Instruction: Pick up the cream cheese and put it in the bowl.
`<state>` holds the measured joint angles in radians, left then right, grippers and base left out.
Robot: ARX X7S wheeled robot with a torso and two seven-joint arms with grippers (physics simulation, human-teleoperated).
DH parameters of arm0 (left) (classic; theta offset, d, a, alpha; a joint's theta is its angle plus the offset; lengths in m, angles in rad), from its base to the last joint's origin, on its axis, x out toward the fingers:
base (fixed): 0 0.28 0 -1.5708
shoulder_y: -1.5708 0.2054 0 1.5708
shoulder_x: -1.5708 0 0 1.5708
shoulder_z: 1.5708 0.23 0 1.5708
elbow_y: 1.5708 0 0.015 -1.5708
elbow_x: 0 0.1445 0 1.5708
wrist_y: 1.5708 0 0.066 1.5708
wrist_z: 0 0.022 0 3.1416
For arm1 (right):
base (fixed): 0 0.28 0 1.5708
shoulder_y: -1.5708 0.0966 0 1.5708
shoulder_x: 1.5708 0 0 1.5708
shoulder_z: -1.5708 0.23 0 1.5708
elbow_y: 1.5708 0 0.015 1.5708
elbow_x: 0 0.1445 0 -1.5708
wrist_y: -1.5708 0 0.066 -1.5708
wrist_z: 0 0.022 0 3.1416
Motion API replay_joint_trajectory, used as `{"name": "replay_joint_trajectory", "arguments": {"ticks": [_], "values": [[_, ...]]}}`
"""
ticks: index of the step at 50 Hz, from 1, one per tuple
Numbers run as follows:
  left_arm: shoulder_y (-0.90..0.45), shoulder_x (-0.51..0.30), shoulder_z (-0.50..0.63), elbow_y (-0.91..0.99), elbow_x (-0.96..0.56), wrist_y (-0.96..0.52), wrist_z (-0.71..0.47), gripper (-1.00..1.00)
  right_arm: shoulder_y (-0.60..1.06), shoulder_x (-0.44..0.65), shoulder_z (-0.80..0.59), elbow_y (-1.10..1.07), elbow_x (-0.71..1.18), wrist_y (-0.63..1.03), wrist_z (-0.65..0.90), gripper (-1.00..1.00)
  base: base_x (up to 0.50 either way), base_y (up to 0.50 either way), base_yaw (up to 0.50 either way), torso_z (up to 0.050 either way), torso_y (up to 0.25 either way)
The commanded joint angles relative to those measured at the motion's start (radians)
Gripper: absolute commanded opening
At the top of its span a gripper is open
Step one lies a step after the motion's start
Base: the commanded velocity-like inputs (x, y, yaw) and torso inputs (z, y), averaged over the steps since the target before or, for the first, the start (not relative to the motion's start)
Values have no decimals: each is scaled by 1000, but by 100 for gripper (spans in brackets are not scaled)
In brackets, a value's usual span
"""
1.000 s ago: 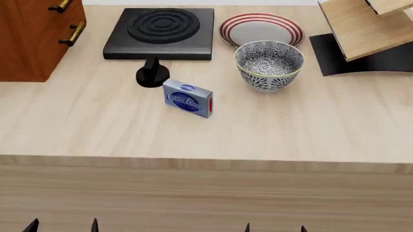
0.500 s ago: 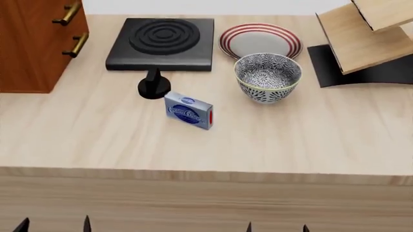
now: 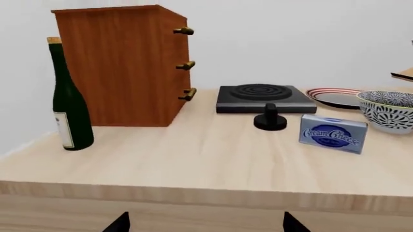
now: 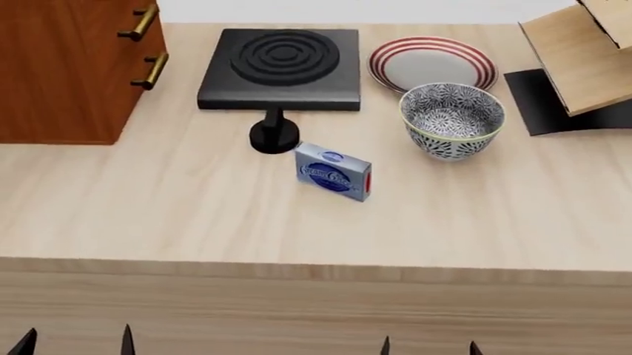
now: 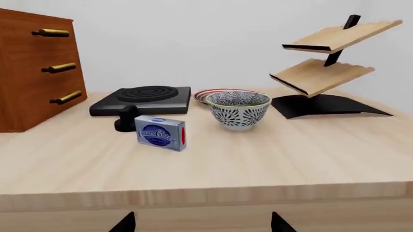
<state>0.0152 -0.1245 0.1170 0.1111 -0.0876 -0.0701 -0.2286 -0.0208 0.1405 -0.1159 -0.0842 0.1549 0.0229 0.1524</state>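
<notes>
Grippers, left (image 4: 74, 342) and right (image 4: 430, 345), sit spread and empty below the counter edge; you should carry the right one forward over the upright cream cheese (image 4: 335, 172), near the bowl (image 4: 452, 120) beyond it.

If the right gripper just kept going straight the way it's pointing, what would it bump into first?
Probably the cream cheese. In the right wrist view the right gripper points across the table's front edge, open, and the box stands nearest, slightly off centre. The bowl sits farther back. Depth is hard to judge.
</notes>
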Motion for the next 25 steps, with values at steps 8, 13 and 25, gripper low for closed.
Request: {"name": "replay_joint_trajectory", "arguments": {"ticks": [8, 13, 25], "values": [[2, -3, 0, -5, -7, 16, 29, 100, 0, -4, 2, 5, 3, -10, -19, 100, 481, 168, 0, 0, 0], [-1, -7, 3, -14, -13, 20, 26, 100, 6, -2, -2, 20, 9, -16, -19, 100, 500, 0, 0, 0, 0], [-3, -14, 11, -47, -21, 61, 25, 100, 12, 5, -16, 36, 10, -24, -11, 100, 500, 0, 0, 0, 0]]}}
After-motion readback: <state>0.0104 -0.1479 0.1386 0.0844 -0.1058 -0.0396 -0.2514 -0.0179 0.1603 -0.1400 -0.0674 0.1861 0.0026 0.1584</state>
